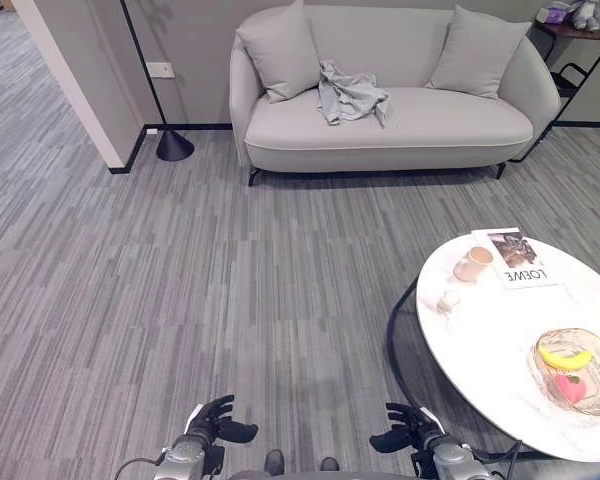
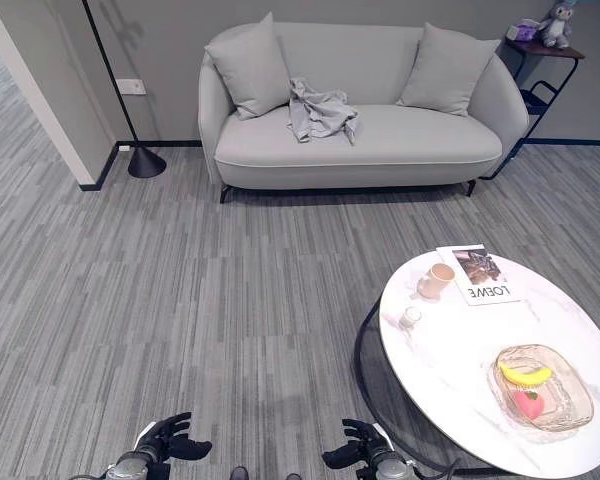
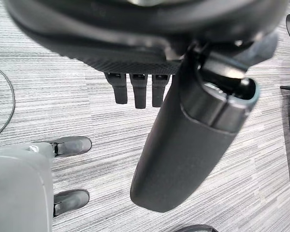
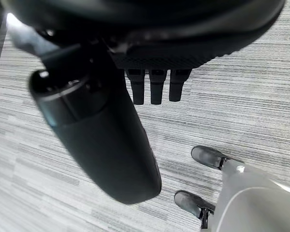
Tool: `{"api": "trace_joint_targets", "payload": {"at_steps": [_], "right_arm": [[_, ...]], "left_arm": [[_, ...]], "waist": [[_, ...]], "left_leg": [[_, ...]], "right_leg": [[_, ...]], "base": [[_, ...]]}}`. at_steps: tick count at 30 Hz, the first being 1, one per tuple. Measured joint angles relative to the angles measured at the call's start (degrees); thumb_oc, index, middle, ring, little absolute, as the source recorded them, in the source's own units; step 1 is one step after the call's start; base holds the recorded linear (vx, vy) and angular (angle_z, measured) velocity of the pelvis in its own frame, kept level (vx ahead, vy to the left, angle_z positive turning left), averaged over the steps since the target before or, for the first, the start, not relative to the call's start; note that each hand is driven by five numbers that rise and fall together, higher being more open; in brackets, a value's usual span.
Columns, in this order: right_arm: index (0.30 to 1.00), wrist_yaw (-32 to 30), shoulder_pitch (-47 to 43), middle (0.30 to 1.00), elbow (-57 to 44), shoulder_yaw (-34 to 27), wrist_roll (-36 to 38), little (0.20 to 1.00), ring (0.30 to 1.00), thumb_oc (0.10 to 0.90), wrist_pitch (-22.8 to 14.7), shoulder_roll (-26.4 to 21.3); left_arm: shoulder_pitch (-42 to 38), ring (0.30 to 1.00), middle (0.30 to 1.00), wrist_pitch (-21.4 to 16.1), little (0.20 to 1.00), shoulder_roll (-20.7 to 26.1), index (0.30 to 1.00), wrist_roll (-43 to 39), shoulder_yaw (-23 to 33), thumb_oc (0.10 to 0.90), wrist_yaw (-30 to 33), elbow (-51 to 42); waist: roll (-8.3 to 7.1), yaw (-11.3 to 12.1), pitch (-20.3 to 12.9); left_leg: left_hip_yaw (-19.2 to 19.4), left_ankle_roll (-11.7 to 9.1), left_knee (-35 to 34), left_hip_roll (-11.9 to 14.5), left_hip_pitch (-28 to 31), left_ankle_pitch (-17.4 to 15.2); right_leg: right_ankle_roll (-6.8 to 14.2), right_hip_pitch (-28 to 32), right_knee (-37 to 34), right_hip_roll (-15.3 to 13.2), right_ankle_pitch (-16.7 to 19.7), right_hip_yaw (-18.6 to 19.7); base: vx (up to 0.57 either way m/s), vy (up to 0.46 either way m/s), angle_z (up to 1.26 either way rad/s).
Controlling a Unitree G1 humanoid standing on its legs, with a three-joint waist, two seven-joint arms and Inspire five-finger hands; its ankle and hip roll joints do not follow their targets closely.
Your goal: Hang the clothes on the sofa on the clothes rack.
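A crumpled grey garment (image 1: pixel 351 96) lies on the seat of a light grey sofa (image 1: pixel 460 128) at the far side of the room, next to the left cushion. My left hand (image 1: pixel 216 424) and right hand (image 1: pixel 405 430) hang low at the near edge of the view, far from the sofa. Both are open with relaxed fingers and hold nothing. The left thumb (image 3: pixel 183 145) and right thumb (image 4: pixel 101 140) stand out above bare floor. A dark pole on a cone base (image 1: pixel 173 145) stands left of the sofa.
A round white table (image 1: pixel 500 350) stands at the right, close to my right hand, with a cup (image 1: pixel 474 263), a magazine (image 1: pixel 518 258) and a glass fruit bowl (image 1: pixel 577 370). A side table (image 1: pixel 575 50) stands right of the sofa. Grey carpet (image 1: pixel 180 280) stretches to the sofa.
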Motion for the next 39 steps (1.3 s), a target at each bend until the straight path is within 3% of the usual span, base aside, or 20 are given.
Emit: {"api": "trace_joint_targets", "payload": {"at_steps": [4,33,36,37,38,39], "right_arm": [[0.900,-0.03,0.21,0.900,0.02,-0.30,0.02,0.900,0.900,0.800,0.00,0.02],[0.900,0.02,1.64,0.900,-1.21,-0.35,0.02,0.900,0.900,0.800,-0.06,0.01],[0.900,0.22,0.98,0.900,-1.96,-0.27,0.02,0.900,0.900,0.800,-0.29,0.17],[0.900,0.37,-0.22,0.900,-2.55,-0.28,0.03,0.900,0.900,0.800,-0.51,0.24],[0.900,0.44,-1.01,0.900,-3.14,-0.28,0.01,0.900,0.900,0.800,-0.59,-0.05],[0.900,0.36,-1.29,0.900,-3.90,-0.34,0.01,0.900,0.900,0.800,-0.58,-0.38]], "left_arm": [[0.31,0.900,0.900,0.03,0.900,0.06,0.900,0.00,0.02,0.800,-0.10,-0.25],[0.04,0.900,0.900,0.08,0.900,0.06,0.900,0.02,-0.02,0.800,0.06,1.72],[-0.20,0.900,0.900,0.12,0.900,0.55,0.900,0.01,0.14,0.800,0.03,0.19],[-1.83,0.900,0.900,0.22,0.900,0.64,0.900,-0.02,2.11,0.800,-0.23,-1.00],[-3.20,0.900,0.900,0.07,0.900,0.24,0.900,-0.05,3.24,0.800,-0.19,-2.69],[-4.73,0.900,0.900,0.00,0.900,0.07,0.900,-0.11,3.18,0.800,-0.24,-3.48]], "waist": [[-0.01,-0.82,-0.01],[0.43,-0.90,-1.37],[-0.64,-0.46,-0.19],[-3.07,0.46,2.64],[-4.02,1.93,4.66],[-4.59,2.73,6.93]], "left_leg": [[0.36,0.00,0.00,0.03,-0.04,-0.01],[0.26,-0.10,0.08,0.37,-0.63,-0.07],[-0.12,-1.80,4.22,0.72,-2.92,-1.22],[-1.29,-3.45,19.30,-0.56,-11.43,-2.42],[-2.64,-5.49,33.58,-1.41,-20.07,-0.97],[-4.50,-5.70,44.30,-2.08,-26.48,1.47]], "right_leg": [[0.08,-0.22,0.00,0.01,0.08,0.37],[0.06,-1.00,-0.05,0.34,0.07,0.46],[-0.21,-1.21,0.38,0.68,-0.30,0.49],[-2.44,-3.49,3.52,0.31,-1.12,-0.11],[-3.80,-5.92,7.35,0.14,-1.65,0.04],[-4.11,-6.08,8.20,-0.35,-1.90,-0.47]], "base": [[0.01,-0.007,-0.04],[0.01,-0.021,0.00],[-0.01,-0.207,0.10],[-0.04,-0.210,0.31],[0.12,-0.220,0.33],[0.25,-0.067,0.07]]}}
